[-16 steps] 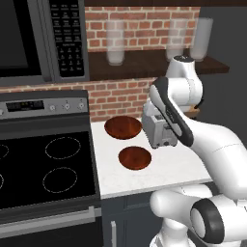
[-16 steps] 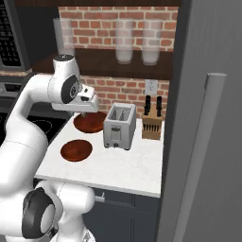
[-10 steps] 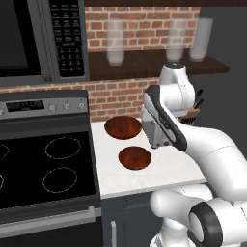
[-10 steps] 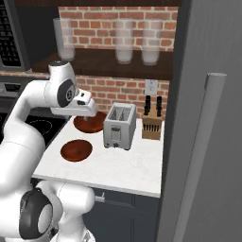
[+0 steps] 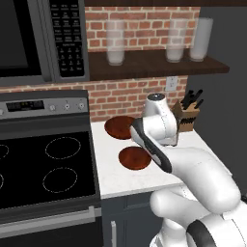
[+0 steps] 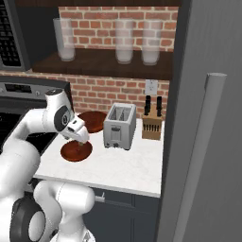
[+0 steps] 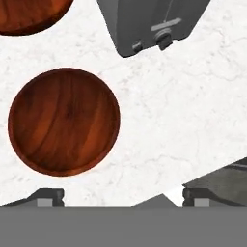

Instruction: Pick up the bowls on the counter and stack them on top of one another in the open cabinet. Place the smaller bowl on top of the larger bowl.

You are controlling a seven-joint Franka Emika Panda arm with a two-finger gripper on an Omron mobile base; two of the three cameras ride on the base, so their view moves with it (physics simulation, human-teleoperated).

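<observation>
Two reddish-brown bowls lie apart on the counter [image 5: 159, 179], right of the stove [image 5: 46, 166]: the smaller bowl [image 5: 135, 157] near, the larger bowl [image 5: 119, 127] farther back. The gripper [image 7: 123, 198], fingers spread wide and empty, hangs above the near one. Right stands the toaster [image 6: 119, 125].

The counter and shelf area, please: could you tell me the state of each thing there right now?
Near bowl: on the counter, upright, empty, not gripped.
Far bowl: on the counter by the brick wall, empty.
Toaster: slots empty.
Gripper: open, above the counter, holding nothing.
Open cabinet: holds three glasses, no bowl yet.
Knife block: knives in.
</observation>
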